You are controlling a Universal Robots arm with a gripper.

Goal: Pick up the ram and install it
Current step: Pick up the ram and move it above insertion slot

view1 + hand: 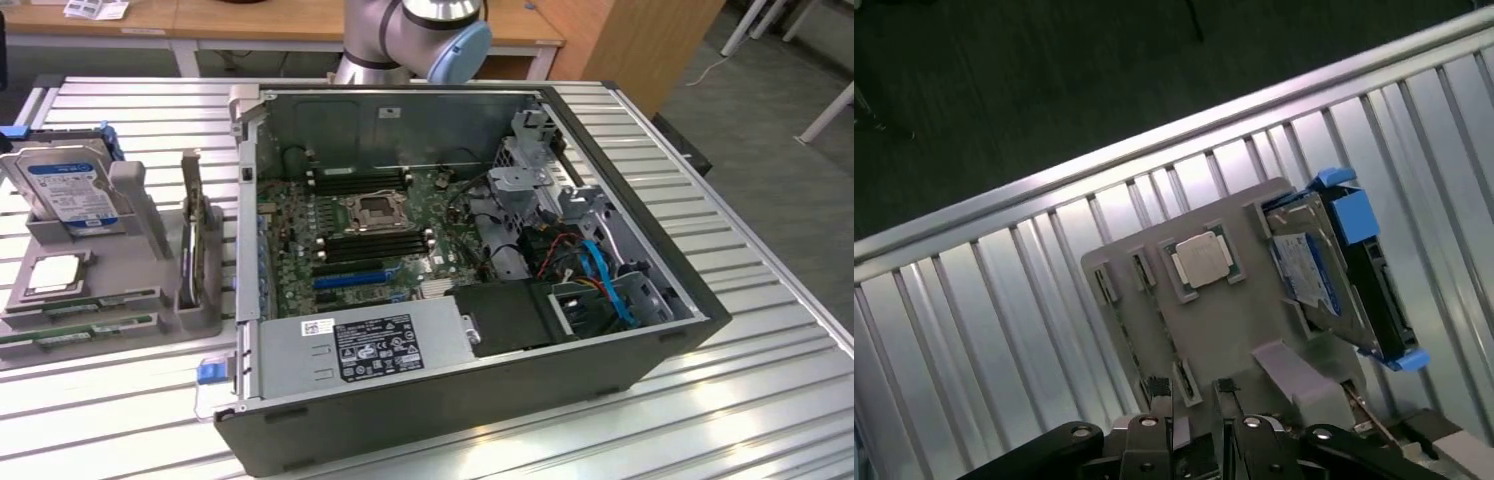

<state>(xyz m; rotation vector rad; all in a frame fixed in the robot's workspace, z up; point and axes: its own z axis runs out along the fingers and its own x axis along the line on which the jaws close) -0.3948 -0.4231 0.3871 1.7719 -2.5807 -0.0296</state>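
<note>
My jaws (1199,432) stand spread and pinch nothing; they hang above the grey holder (1234,330). The holder sits by the edge of the slatted surface (747,330) on the exterior view's left, just beside the open computer case (534,400). The ram (94,327) lies in a slot along the holder's near edge, as the exterior view has it; it is a long green stick, with a second green stick (94,302) close alongside. The square processor (1204,260) lies flat in its recess in the holder; the hard drive (1324,270) with its blue-white label stands upright at the holder's far end. Inside the case the motherboard (300,235) shows long black slots (378,245); my arm (414,35) rises behind the case's far wall.
</note>
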